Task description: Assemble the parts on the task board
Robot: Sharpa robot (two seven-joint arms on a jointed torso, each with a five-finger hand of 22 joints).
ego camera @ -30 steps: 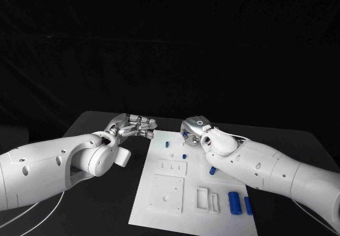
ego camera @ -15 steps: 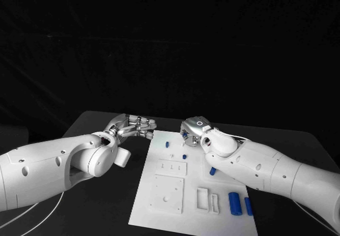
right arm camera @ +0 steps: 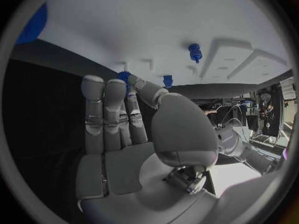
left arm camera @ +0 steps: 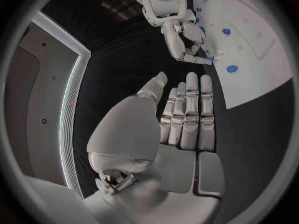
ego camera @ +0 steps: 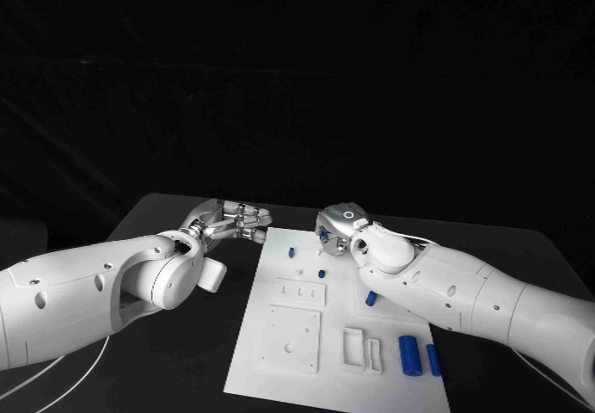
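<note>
Lying flat mid-counter, the white task board (ego camera: 325,344) carries small blue parts (ego camera: 409,354) scattered across it. At its far edge the right hand (ego camera: 333,231) pinches a small blue part (right arm camera: 123,77) between thumb and fingers. Beside the board's far left corner, the left hand (ego camera: 233,220) hovers over the black counter (ego camera: 174,361), fingers straight, together, holding nothing.
</note>
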